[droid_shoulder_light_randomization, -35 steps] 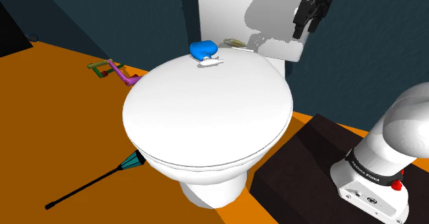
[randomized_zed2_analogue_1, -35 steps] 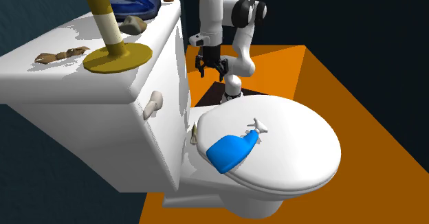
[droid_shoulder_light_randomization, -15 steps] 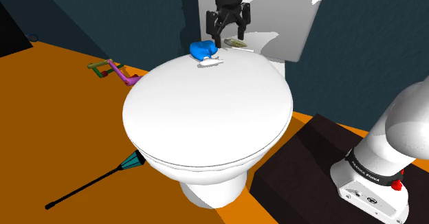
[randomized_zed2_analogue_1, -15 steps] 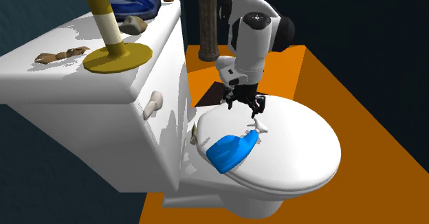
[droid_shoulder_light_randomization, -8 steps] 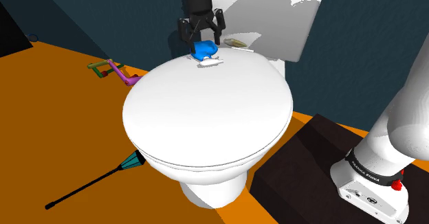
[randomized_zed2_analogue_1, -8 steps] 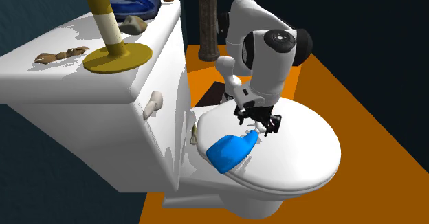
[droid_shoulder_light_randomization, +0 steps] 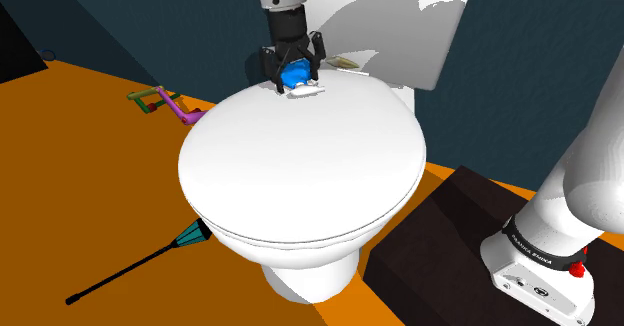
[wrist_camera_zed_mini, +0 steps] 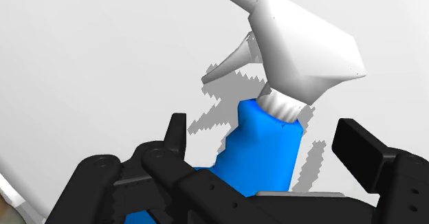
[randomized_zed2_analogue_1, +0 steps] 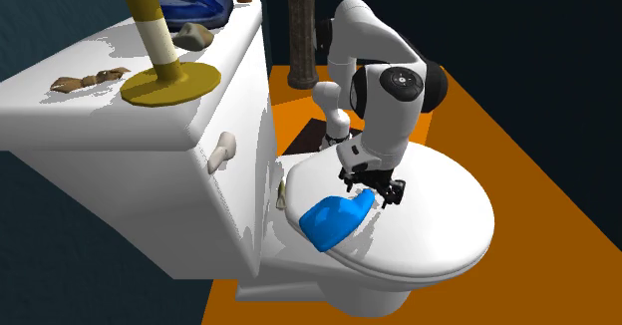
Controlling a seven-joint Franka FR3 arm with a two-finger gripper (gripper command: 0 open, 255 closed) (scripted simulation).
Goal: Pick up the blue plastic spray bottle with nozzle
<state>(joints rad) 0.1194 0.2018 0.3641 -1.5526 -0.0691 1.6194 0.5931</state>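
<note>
A blue spray bottle (droid_shoulder_light_randomization: 295,74) with a white trigger nozzle (droid_shoulder_light_randomization: 305,91) lies on its side at the back of the closed white toilet lid (droid_shoulder_light_randomization: 300,174). My gripper (droid_shoulder_light_randomization: 293,67) has come down over it, open, one finger on each side. From the second exterior view the bottle (randomized_zed2_analogue_1: 334,221) points its nozzle end under the gripper (randomized_zed2_analogue_1: 374,190). In the wrist view the blue neck (wrist_camera_zed_mini: 265,154) and white nozzle (wrist_camera_zed_mini: 302,51) sit between the fingers (wrist_camera_zed_mini: 175,137). There the gripper (wrist_camera_zed_mini: 268,137) straddles the neck with gaps on both sides.
Directly behind the bottle rises the white tank (randomized_zed2_analogue_1: 150,163), carrying a yellow stand (randomized_zed2_analogue_1: 164,74) and small brown things (randomized_zed2_analogue_1: 90,80). A thin flat item (droid_shoulder_light_randomization: 342,64) lies at the lid's back. On the orange floor are a teal-headed brush (droid_shoulder_light_randomization: 188,238) and a pink-green object (droid_shoulder_light_randomization: 165,102).
The gripper swung from the shoulder view's upper right across to the bottle and dropped down, so its fingers now straddle the neck. The bottle has not moved.
</note>
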